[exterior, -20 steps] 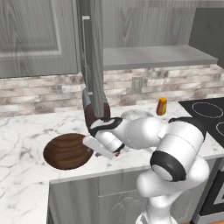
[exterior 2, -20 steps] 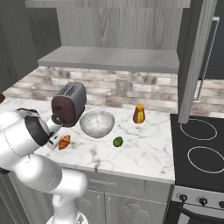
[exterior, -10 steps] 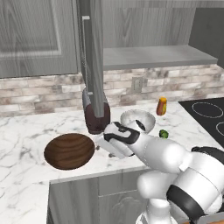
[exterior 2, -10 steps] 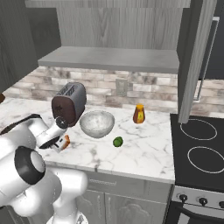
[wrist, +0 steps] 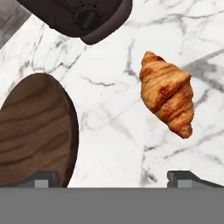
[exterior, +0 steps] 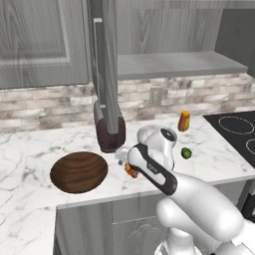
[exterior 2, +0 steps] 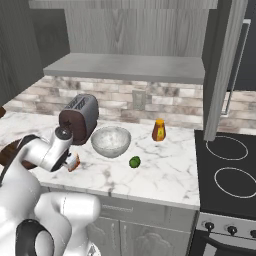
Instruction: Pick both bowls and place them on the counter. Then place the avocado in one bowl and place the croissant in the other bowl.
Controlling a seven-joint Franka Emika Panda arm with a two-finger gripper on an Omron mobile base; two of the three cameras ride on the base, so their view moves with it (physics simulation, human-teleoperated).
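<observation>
Gripper [wrist: 113, 177] is wide open, empty, above the counter [wrist: 113, 131]; croissant [wrist: 168, 98] lies ahead to one side. Centre over it, then descend.

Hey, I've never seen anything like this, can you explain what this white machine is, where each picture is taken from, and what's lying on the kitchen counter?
The white machine is a robot arm with a two-finger gripper at its end. All the pictures are computer-rendered. Two cameras ride on its base, one behind it to the left and one to the right, both looking down at the counter. The third sits on the hand itself and looks along the fingers.

On the marble counter lie a brown wooden bowl, a pale stone bowl, a croissant, a green avocado, a dark toaster and an orange bottle.

The gripper is open and holds nothing. It hangs short of the croissant, beside the wooden bowl.
</observation>
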